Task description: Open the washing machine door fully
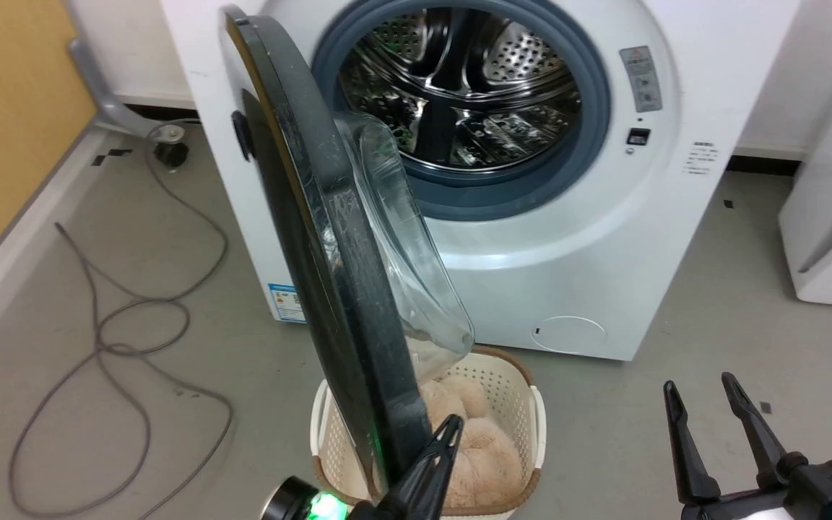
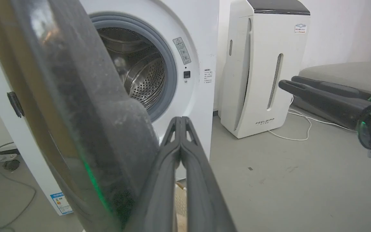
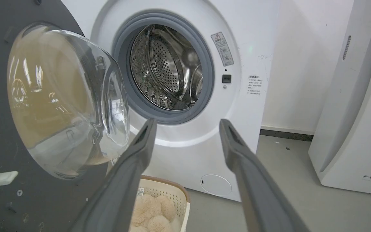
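The washing machine door [image 1: 315, 238] stood out roughly square to the drum opening [image 1: 459, 94], the left gripper [image 1: 451, 426] (jaws pressed together, empty) at its inner free edge, apparently to push it wider, the right gripper [image 1: 705, 393] idle, jaws apart and empty.

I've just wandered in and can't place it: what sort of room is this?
Probably a laundry corner in a lab or utility room. A washer stands with its door swung out, a basket of fluffy items sits before it, and loose cables lie on the grey floor.
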Robot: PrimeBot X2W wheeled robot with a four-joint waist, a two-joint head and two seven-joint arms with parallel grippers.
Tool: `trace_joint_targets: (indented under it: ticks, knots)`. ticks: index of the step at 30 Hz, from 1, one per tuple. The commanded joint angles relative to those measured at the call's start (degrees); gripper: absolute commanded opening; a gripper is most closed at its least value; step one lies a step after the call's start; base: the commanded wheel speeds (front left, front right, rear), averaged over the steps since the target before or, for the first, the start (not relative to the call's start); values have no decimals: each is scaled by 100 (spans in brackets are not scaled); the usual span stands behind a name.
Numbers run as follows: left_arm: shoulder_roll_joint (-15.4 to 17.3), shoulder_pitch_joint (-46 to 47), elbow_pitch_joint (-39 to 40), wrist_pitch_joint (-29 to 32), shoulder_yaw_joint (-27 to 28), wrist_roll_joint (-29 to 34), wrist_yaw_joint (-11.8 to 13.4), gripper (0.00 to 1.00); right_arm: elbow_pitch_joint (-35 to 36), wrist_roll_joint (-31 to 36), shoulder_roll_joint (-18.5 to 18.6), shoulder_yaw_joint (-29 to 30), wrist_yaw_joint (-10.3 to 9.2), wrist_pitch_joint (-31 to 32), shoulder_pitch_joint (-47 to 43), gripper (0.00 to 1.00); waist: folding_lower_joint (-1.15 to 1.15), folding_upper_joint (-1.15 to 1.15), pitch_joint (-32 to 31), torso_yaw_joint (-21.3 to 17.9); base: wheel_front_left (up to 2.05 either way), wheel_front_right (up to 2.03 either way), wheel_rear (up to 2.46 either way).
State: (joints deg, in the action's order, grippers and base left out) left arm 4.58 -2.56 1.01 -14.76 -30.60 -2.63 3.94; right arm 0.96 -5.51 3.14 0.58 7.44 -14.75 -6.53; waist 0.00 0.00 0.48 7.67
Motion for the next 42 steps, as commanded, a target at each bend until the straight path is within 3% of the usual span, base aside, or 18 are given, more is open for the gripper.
trace_joint_targets:
  ticks: [1, 9, 24, 32, 42]
  knots:
    - [107, -105, 36, -24, 122, 7, 73, 0, -13, -36, -26, -5, 5, -25, -69, 100, 0, 0, -5, 76, 0, 0, 0]
    - [245, -271, 256, -24, 270, 43, 152, 0, -30, -80, -26, -51, 5, -25, -81, 100, 0, 0, 1, 419, 0, 0, 0]
    - [485, -495, 560, -24, 660, 35, 393, 0, -75, -130, -26, -131, 5, -25, -35, 100, 0, 0, 142, 1501, 0, 0, 0]
    - [624, -253, 425, -24, 1353, -254, 507, 0, -91, -76, -26, -206, 5, -25, 41, 100, 0, 0, 198, 1740, 0, 0, 0]
    - [720, 52, 34, -24, 2241, -690, 467, 0, -95, 11, -26, -210, 5, -25, 75, 100, 0, 0, 371, 1665, 0, 0, 0]
